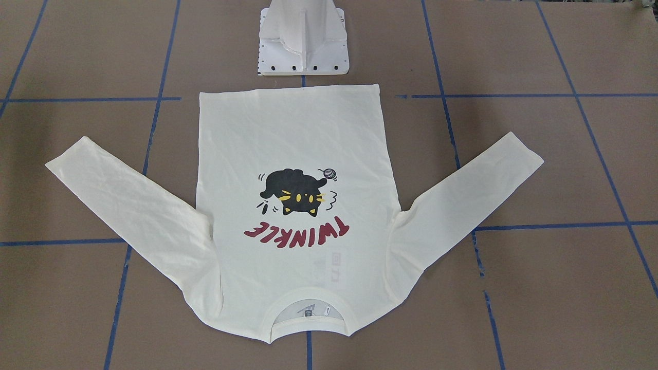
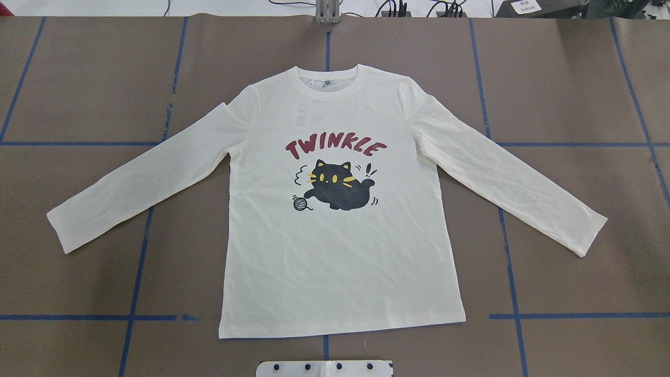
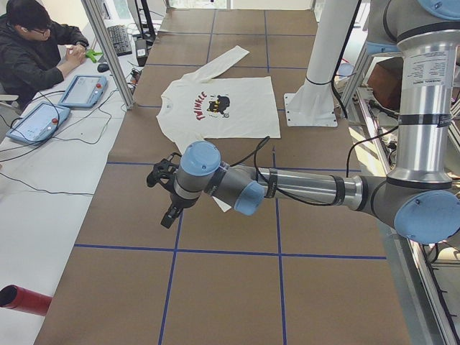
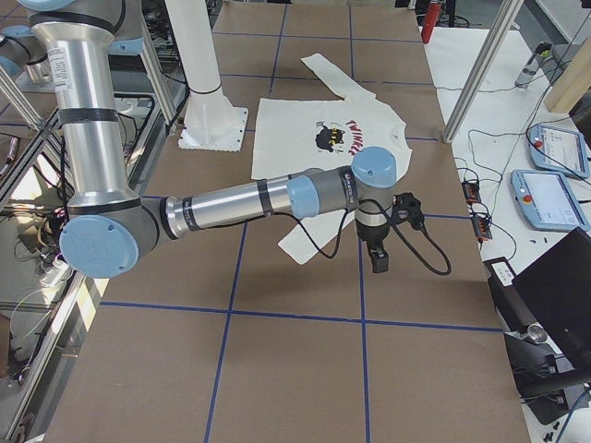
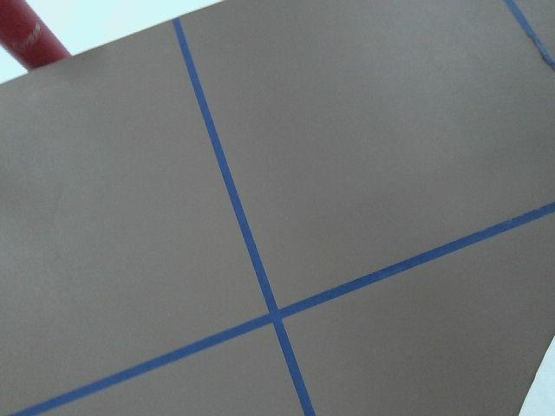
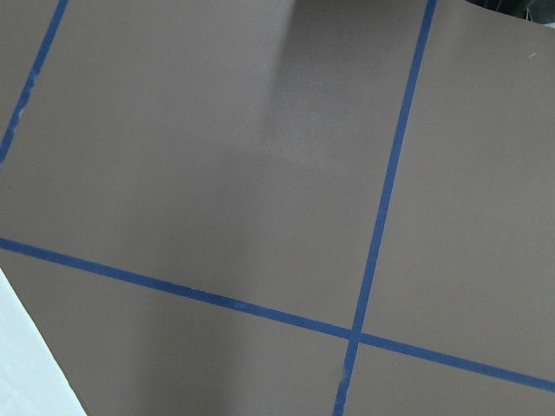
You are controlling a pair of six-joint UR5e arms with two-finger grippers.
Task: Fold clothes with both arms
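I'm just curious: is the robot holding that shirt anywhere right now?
No. The T-shirt lies flat, untouched; the left hand and right hand hang over bare table, away from it.

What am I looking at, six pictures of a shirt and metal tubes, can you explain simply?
It is a robot with a left arm and a right arm, filmed by six cameras at once. Two cameras look down on the table, one facing the robot's white pedestal, one from behind it. Two look along the table from its ends. Two ride on the wrists and show mostly table and blue tape. A cream T-shirt lies flat, print up, sleeves spread. The left gripper and right gripper hang above the table, holding nothing.
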